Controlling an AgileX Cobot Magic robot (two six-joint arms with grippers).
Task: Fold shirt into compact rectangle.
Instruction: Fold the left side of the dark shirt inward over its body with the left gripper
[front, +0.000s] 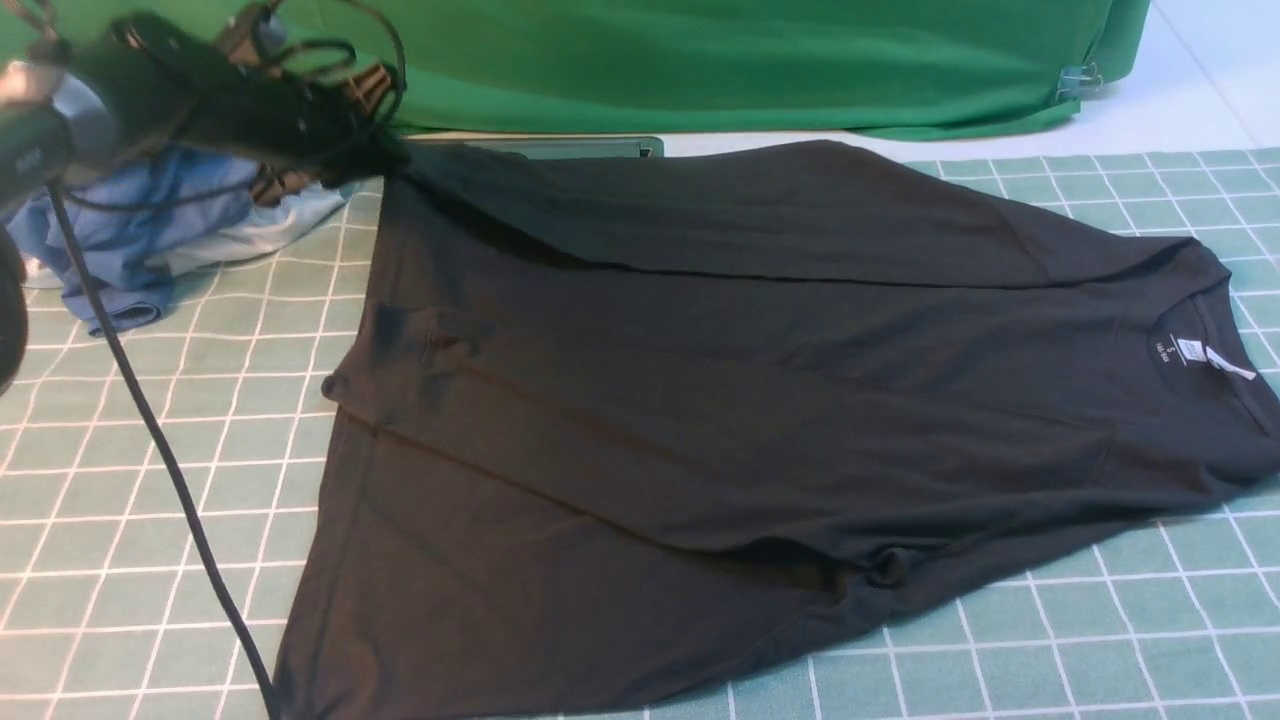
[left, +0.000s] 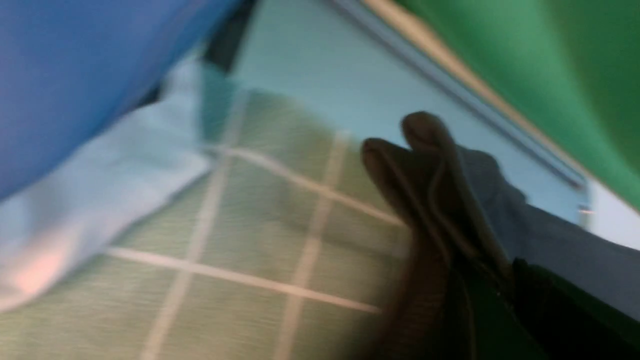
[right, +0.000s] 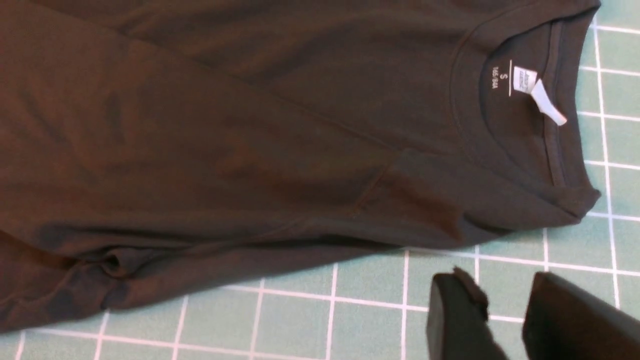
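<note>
- Shirt (front: 760, 400) lies flat on the green gridded worktop (front: 120, 480). Its long axis runs across my front view, with the hem toward the robot's left and the collar (front: 1200, 340), with its white neck label (right: 540, 95), toward the right.
- Left hand (front: 378, 152) is at the far hem corner. Its fingers (left: 425, 150) are pressed together and the cloth peaks up to meet them, so I read it as pinching the end of the far sleeve. The wrist picture is too blurred to confirm this.
- Right hand (right: 502, 287) hovers over bare worktop just off the shirt's near edge by the shoulder, fingers spread and nothing between them.
- From the left hand the whole garment stretches away to the right. I judge that a hem-to-collar fold would travel along that axis, and the left arm is the one placed to carry it.
- The near hem corner has no hand on it, and I think pulling the sleeve end alone could skew the fold.
- Blue and white garments (front: 150, 230) lie close by the left hand.
</note>
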